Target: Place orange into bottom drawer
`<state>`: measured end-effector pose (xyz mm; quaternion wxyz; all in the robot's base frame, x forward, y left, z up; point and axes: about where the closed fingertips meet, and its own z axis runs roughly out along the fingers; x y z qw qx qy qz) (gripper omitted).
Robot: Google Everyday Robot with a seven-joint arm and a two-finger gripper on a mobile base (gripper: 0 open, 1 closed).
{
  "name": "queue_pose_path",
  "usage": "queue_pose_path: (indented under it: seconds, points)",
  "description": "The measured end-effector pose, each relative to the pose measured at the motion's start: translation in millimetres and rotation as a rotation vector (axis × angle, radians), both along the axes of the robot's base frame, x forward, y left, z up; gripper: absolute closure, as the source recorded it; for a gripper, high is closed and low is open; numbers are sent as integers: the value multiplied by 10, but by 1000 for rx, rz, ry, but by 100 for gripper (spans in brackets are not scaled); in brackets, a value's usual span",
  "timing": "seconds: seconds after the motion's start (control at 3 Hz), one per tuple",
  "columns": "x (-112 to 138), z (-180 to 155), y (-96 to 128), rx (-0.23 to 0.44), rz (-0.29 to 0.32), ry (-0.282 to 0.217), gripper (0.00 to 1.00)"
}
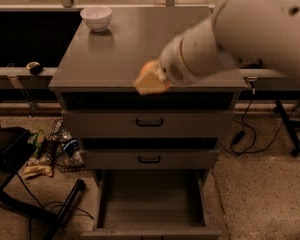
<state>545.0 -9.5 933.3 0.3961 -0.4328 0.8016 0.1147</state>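
Note:
The orange (pixel 148 67) shows as a small orange patch held in my gripper (pixel 151 82), whose pale fingers are shut around it. The gripper hangs over the front edge of the grey cabinet top (pixel 130 44), above the top drawer. My large white arm (pixel 240 34) reaches in from the upper right and hides the right part of the cabinet top. The bottom drawer (pixel 150 199) is pulled out below, a plain grey box with nothing in it.
A white bowl (pixel 96 18) stands at the back left of the cabinet top. The two upper drawers (pixel 150 123) with black handles are partly open. Bags and clutter (pixel 50 149) and a black stand (pixel 20 184) lie on the floor at left; cables (pixel 245 129) at right.

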Motion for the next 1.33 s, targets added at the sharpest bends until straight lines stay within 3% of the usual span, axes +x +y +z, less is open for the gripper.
queue_pose_path:
  seconds: [0.33,0.67,1.0,1.33]
  points:
    - [-325,-826,-154,-40,-7,157,100]
    - [-348,-1531,-245,-27,15,220,100]
    - [-82,-2161,-336,12,20,215,100]
    - [-82,-2163,-336,12,20,215,100]
